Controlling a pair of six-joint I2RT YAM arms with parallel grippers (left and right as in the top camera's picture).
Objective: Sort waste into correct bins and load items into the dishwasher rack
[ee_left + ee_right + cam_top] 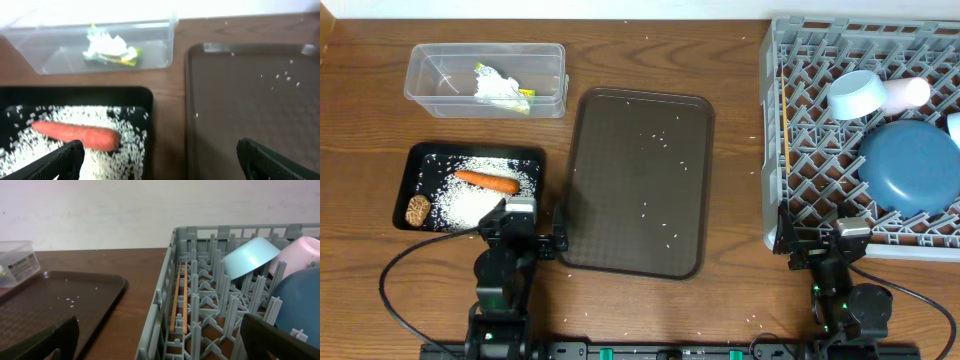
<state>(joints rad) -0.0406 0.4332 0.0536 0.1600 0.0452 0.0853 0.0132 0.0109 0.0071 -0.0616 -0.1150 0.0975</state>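
An orange carrot [486, 181], a brown food lump [418, 209] and white rice [465, 203] lie in the black tray [412, 165]. The clear tub [430, 75] holds a white tissue with a yellow-green wrapper [502, 88]. In the grey rack [772, 130] sit the dark-blue plate [910, 165], a light-blue cup [855, 93], a pale cup [908, 92] and chopsticks [178, 300]. My left gripper [160, 160] stands open over the gap between the black tray and the brown tray. My right gripper [160, 340] is open at the rack's near left corner, holding nothing.
The large brown serving tray [638, 180] lies mid-table with scattered rice grains on it. Loose grains also dot the wooden table [730, 70]. A white wall runs along the far edge. Cables trail from both arm bases at the front.
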